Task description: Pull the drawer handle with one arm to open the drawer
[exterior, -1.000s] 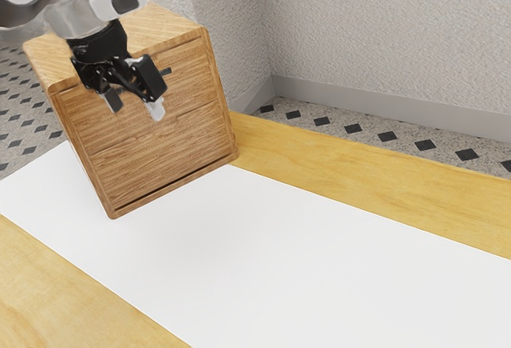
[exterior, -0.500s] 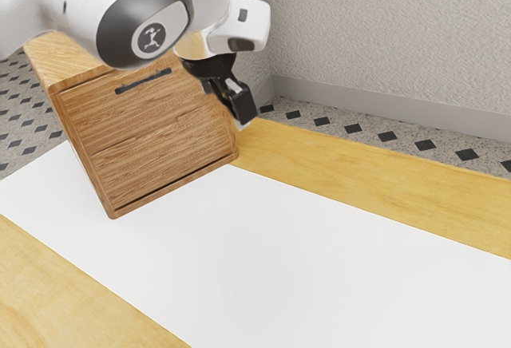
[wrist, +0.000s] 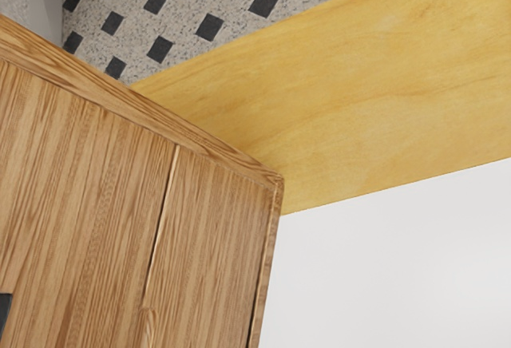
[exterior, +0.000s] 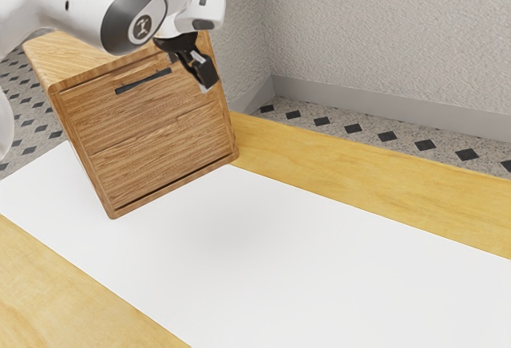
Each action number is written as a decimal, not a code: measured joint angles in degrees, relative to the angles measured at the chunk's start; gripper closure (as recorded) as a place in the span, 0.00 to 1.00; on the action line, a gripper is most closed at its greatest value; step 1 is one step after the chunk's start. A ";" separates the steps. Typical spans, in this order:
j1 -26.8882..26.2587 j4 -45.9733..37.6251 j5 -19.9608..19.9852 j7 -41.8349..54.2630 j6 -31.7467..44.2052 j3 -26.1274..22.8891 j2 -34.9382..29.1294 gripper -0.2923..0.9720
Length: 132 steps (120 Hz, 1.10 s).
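Note:
A wooden drawer cabinet (exterior: 152, 144) stands tilted at the back left of the white mat. Its top drawer (exterior: 120, 107) carries a dark slot handle (exterior: 144, 81), and the drawer front sits flush with the cabinet. My black gripper (exterior: 200, 69) hangs at the cabinet's upper corner on the exterior view's right, just to the right of the handle's end and apart from it. In the wrist view the cabinet front (wrist: 96, 228) lies under my hand, and a sliver of the dark handle (wrist: 4, 312) shows at its edge.
The white mat (exterior: 263, 268) covers the middle of the wooden table (exterior: 383, 180). A tiled floor (exterior: 383, 128) and a grey wall (exterior: 383, 29) lie behind. The arm's white link (exterior: 120, 5) hangs over the cabinet top.
My hand swung from the cabinet front across to the exterior view's right, then came back up and left to the cabinet's upper right corner. The drawer has not moved.

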<state>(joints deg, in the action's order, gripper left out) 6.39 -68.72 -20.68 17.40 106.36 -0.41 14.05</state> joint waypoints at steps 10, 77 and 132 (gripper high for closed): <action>2.02 1.20 0.01 0.54 0.27 -0.09 1.19 0.23; 6.77 2.80 -0.58 2.61 0.67 0.13 4.97 0.23; 6.70 1.51 -1.25 2.96 0.27 0.37 5.10 0.23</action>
<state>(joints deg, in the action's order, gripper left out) 13.08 -67.21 -21.93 20.36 106.63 -0.04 19.15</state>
